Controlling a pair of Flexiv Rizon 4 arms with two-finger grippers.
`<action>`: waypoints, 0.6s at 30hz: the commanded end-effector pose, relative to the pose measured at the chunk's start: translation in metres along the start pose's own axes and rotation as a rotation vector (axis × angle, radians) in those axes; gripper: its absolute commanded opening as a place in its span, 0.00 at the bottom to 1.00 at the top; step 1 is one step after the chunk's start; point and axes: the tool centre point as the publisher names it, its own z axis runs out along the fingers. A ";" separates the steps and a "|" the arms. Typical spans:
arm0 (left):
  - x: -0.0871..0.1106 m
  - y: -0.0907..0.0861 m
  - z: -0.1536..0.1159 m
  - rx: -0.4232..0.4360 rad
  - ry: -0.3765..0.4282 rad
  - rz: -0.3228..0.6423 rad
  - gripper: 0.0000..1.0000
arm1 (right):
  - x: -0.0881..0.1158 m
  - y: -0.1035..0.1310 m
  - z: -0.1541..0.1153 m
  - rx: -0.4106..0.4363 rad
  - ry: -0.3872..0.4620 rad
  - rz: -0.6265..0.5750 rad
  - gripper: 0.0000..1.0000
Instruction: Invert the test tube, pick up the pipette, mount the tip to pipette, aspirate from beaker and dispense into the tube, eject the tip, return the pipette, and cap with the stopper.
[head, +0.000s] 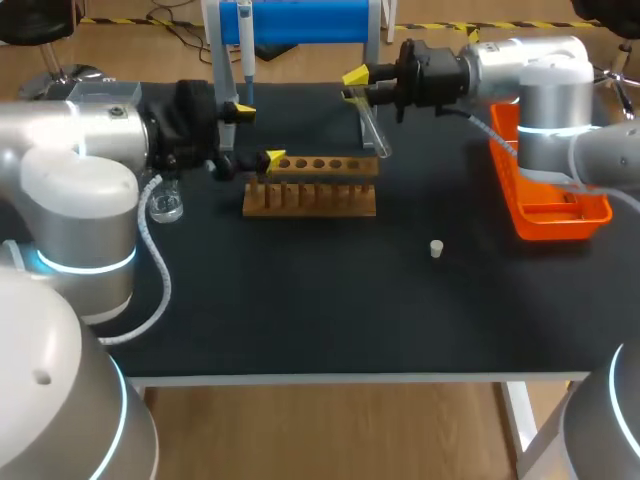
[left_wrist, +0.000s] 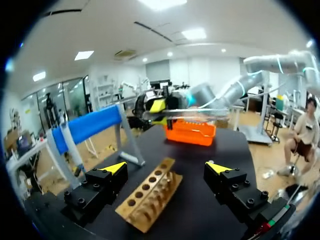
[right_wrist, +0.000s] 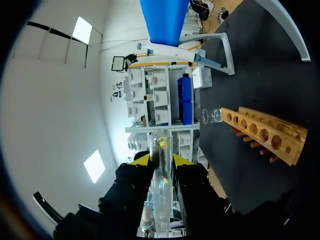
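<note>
Right gripper (head: 356, 86) is clenched on 1 glass test tube (head: 372, 128), tilted in the air near the right end of the wooden rack (head: 310, 190). Left gripper (head: 256, 134) is released and empty at the rack's left end. Tube is likely light, slick and fragile, so grip mid-body, gently.

Laboratory, black table (head: 330, 300), wooden test-tube rack (head: 310, 187), pipette (head: 246, 60) on blue stand (head: 310, 20), glass beaker (head: 165, 206)

In front of the rack (head: 310, 186), bare bench (head: 300, 310) runs to the near edge, broken only by the stopper (head: 436, 248) front-right. The left tool (head: 257, 135), spread wide, crowds its left end. The right tool (head: 355, 85) holds the test tube (head: 370, 128) slanted over its right end. The blue stand (head: 300, 20) rises behind.
</note>
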 end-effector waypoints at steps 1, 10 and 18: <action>0.008 0.001 -0.004 0.337 0.141 0.364 1.00 | 0.000 0.001 -0.001 0.004 -0.002 -0.001 0.00; 0.010 -0.004 0.004 0.336 0.226 0.370 1.00 | 0.000 0.001 -0.001 0.004 -0.002 -0.001 0.00; 0.014 -0.015 0.001 0.331 0.088 0.541 1.00 | 0.000 0.001 -0.001 0.004 -0.002 -0.001 0.00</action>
